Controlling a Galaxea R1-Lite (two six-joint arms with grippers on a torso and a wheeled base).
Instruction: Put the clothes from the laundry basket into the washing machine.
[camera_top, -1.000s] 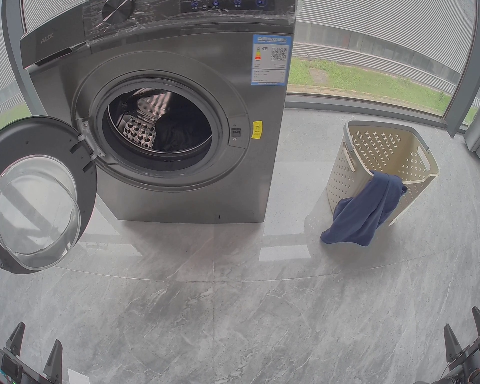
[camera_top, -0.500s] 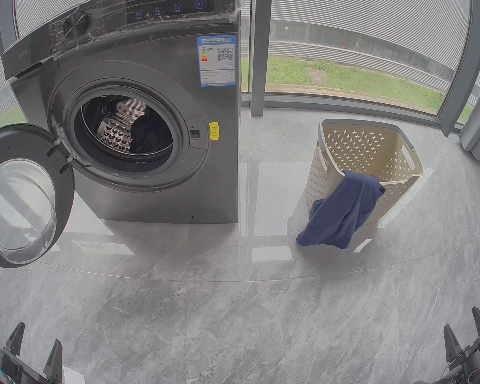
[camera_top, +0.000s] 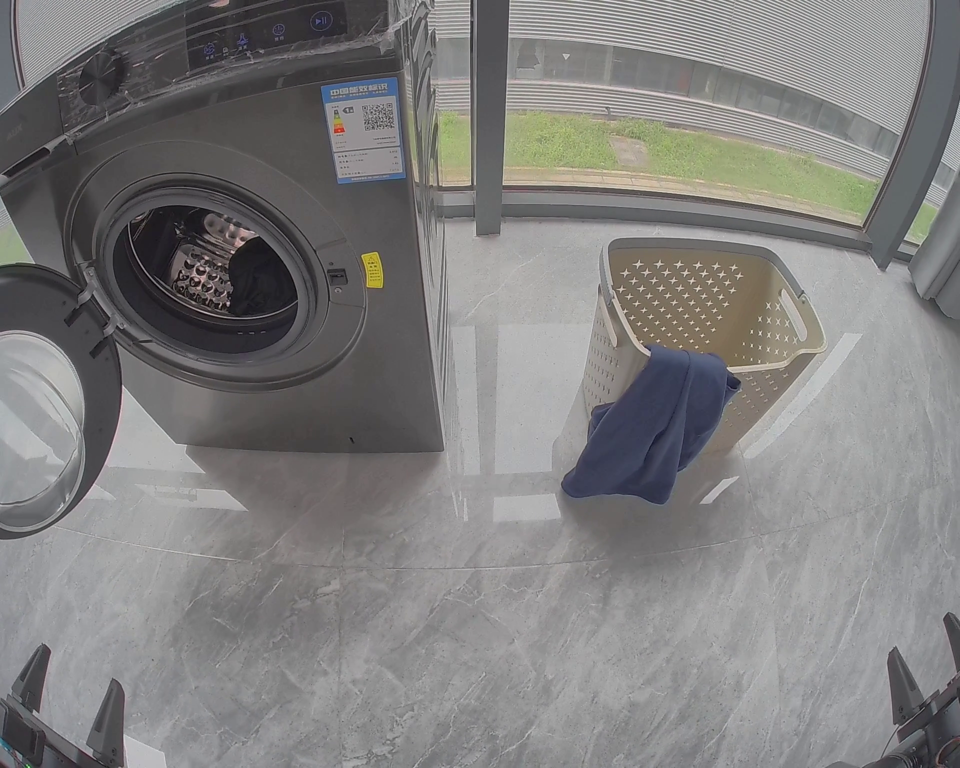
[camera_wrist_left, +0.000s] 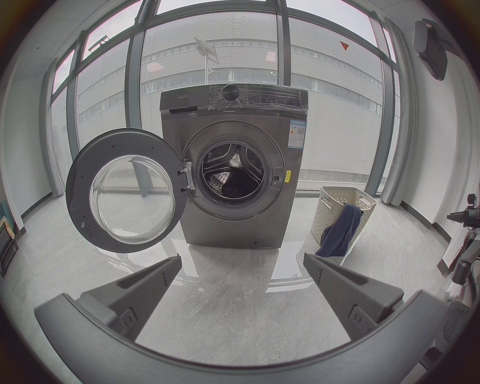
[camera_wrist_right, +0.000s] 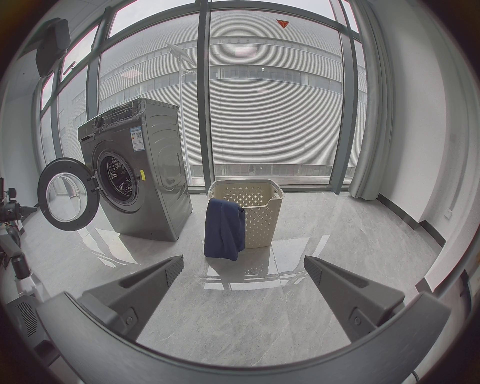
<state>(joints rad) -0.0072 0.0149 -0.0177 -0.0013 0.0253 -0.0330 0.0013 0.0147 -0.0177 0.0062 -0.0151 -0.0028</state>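
**Change.** The whole head view has shifted. The washing machine (camera_top: 390, 350) now sits farther toward the left gripper's side and the laundry basket (camera_top: 700, 246) nearer the middle. This is the camera turning, not the things moving. Both grippers sit low at the near corners, as before. Judgement: the robot is turning from the machine toward the basket to fetch the next garment, and no pick has begun.

**Left gripper** (camera_wrist_left: 241, 259). Fingers spread wide, holding nothing. The machine's open mouth is well ahead of it and almost straight on.

**Right gripper** (camera_wrist_right: 242, 260). Fingers spread wide, holding nothing. The basket is well ahead of it, close to its centre line.

**Blue garment** (camera_top: 650, 430). The task's thing, well apart from both grippers and on the right gripper's side of the scene. It is draped over the basket rim nearest the grippers, with one end tucked inside and the bulk hanging outside.
- Long axis: runs from the rim down the basket's outer wall to the floor (camera_top: 500, 620), close to upright.
- Pointing: the free lower end bunches at the basket's foot. It points toward the grippers and slants a little toward the left gripper's side.
- Whether the hem touches the floor cannot be told.

**Door** (camera_top: 98, 335). Swung fully open on the left gripper's outer side.

**Dark cloth** (camera_top: 260, 282). Already in the drum.
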